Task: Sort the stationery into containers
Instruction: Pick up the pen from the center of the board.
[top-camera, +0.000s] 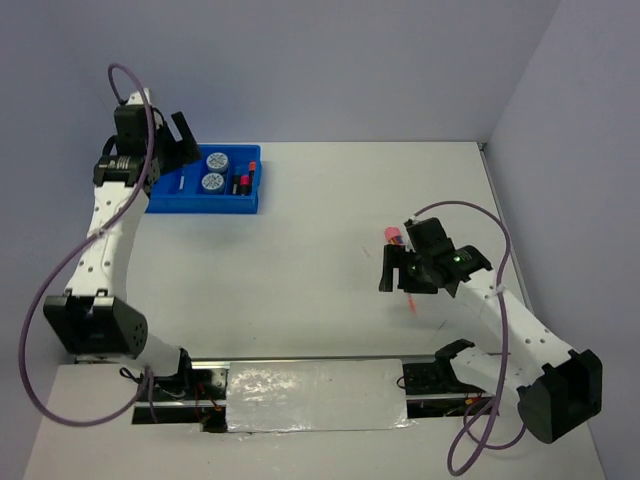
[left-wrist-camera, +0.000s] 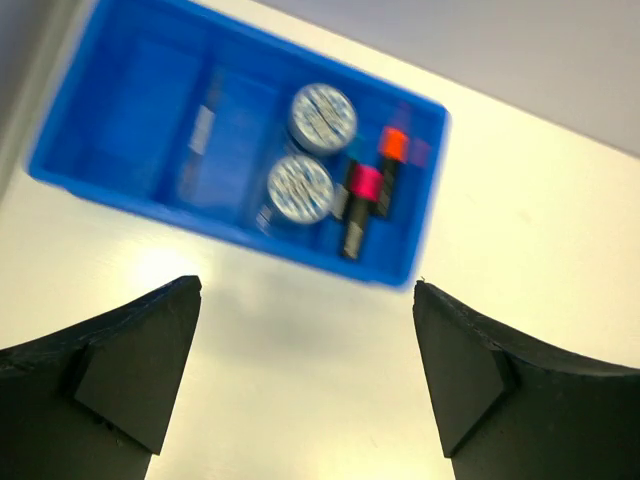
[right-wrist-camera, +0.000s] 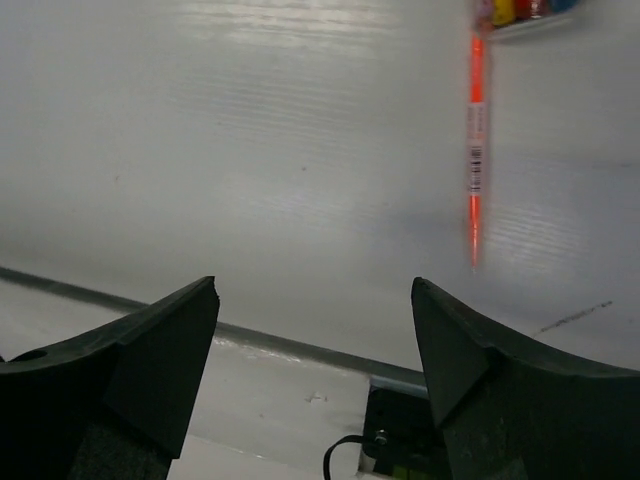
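Note:
The blue tray (top-camera: 165, 205) stands at the far left of the table. It holds two blue-white discs (top-camera: 215, 171), a pink-capped and an orange-capped highlighter (top-camera: 243, 181) and a thin silver pen (top-camera: 183, 183). In the left wrist view the tray (left-wrist-camera: 120, 195) shows the discs (left-wrist-camera: 300, 188), the highlighters (left-wrist-camera: 357, 205) and the blurred silver pen (left-wrist-camera: 203, 128). My left gripper (top-camera: 185, 140) (left-wrist-camera: 306, 290) is open and empty above the tray's left end. An orange pen (top-camera: 410, 300) (right-wrist-camera: 476, 150) lies on the table at the right. My right gripper (top-camera: 390, 272) (right-wrist-camera: 315, 285) is open and empty just left of it.
A pink-capped item (top-camera: 392, 235) lies beyond the right gripper, and several coloured caps (right-wrist-camera: 520, 10) show at the top edge of the right wrist view. A shiny taped strip (top-camera: 315, 395) runs along the table's near edge between the arm bases. Walls close the back and right.

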